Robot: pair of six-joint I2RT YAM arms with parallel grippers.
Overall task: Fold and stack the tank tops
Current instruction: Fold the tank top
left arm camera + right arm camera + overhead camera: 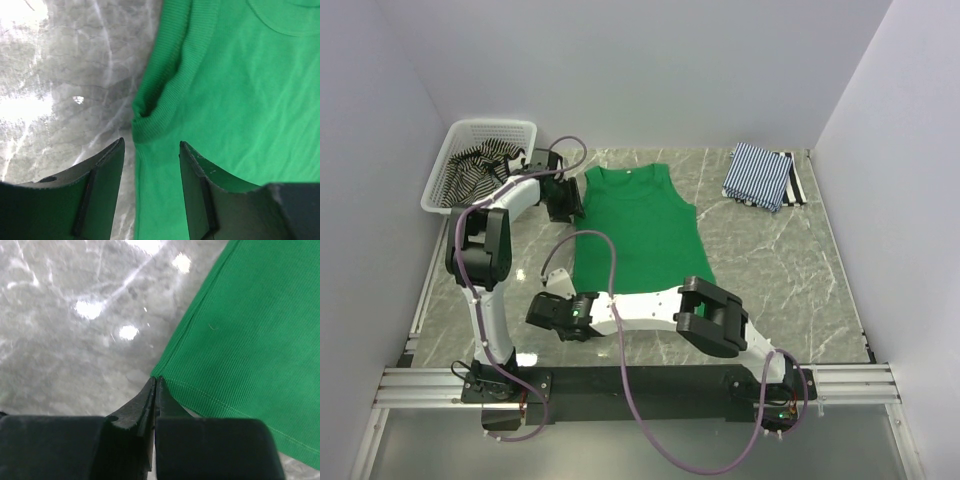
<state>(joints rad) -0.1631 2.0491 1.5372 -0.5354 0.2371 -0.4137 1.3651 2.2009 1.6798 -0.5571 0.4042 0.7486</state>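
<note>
The bright green tank top lies flat on the marble table, neck toward the back. My left gripper is open at its left armhole; in the left wrist view the jaws straddle the top's side edge just below the ribbed armhole. My right gripper is shut at the bottom-left hem corner; in the right wrist view the tips pinch the corner of the top. A folded blue-and-white striped top lies at the back right on a black-and-white striped piece.
A white mesh basket stands at the back left, with black-and-white striped cloth in it. Grey walls close in the left, back and right. The arm bases sit on a rail at the near edge.
</note>
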